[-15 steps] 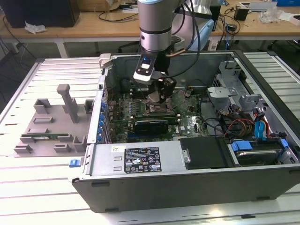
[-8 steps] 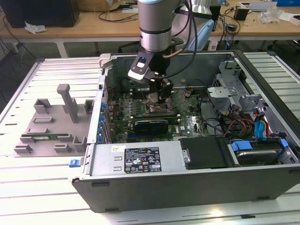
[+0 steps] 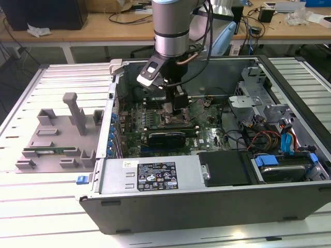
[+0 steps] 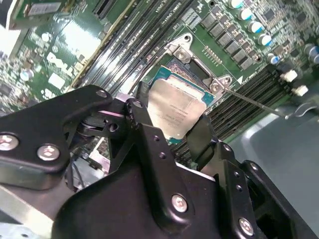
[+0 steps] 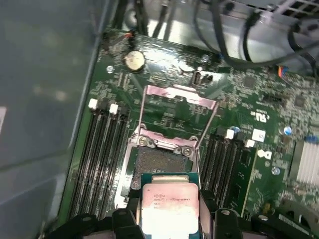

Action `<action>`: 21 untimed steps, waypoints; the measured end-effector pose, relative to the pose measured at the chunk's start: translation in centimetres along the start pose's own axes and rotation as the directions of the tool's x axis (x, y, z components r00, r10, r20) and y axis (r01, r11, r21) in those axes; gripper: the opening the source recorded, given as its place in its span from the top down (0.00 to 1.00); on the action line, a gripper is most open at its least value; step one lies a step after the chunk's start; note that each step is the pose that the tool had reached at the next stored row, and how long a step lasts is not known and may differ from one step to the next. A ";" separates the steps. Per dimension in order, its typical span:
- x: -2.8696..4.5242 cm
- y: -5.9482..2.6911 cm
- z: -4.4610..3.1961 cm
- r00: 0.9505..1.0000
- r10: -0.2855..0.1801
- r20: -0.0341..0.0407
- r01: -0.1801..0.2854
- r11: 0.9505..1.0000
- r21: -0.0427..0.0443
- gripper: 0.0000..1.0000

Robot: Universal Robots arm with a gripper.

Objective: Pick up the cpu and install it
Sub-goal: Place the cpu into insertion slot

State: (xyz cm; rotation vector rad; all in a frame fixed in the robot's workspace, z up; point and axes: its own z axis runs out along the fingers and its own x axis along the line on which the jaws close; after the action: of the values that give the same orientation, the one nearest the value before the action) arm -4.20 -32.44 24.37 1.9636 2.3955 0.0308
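The hand (image 4: 172,127) is clamping the cpu (image 4: 177,102) by two opposite edges, holding it tilted over the near edge of the open socket (image 5: 162,159) on the motherboard (image 5: 259,99) inside the computer case (image 3: 155,178), with the socket's load plate (image 5: 179,94) standing raised.

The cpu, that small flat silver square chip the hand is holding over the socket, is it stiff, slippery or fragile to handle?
Probably stiff: the small flat square silver-topped cpu lies flat in the black hand, gripped by its edges, with no bend. Its smooth shiny metal top suggests it may slip. Being thin, it is likely light.
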 end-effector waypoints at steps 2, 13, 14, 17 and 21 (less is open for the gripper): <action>0.00 0.00 0.10 0.999 0.053 0.002 -0.053 0.999 0.001 0.45; 0.01 0.72 2.27 0.980 0.200 0.009 -0.200 0.980 0.006 0.45; 0.07 0.73 2.32 0.980 0.197 0.009 -0.197 0.980 0.006 0.45; 0.23 0.79 2.50 0.986 0.165 0.007 -0.165 0.986 0.006 0.45; 0.31 0.78 2.85 0.988 0.157 0.007 -0.157 0.988 0.006 0.45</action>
State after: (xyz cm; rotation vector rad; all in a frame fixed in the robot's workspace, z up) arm -3.36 -32.02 21.55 2.1464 2.2343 0.0224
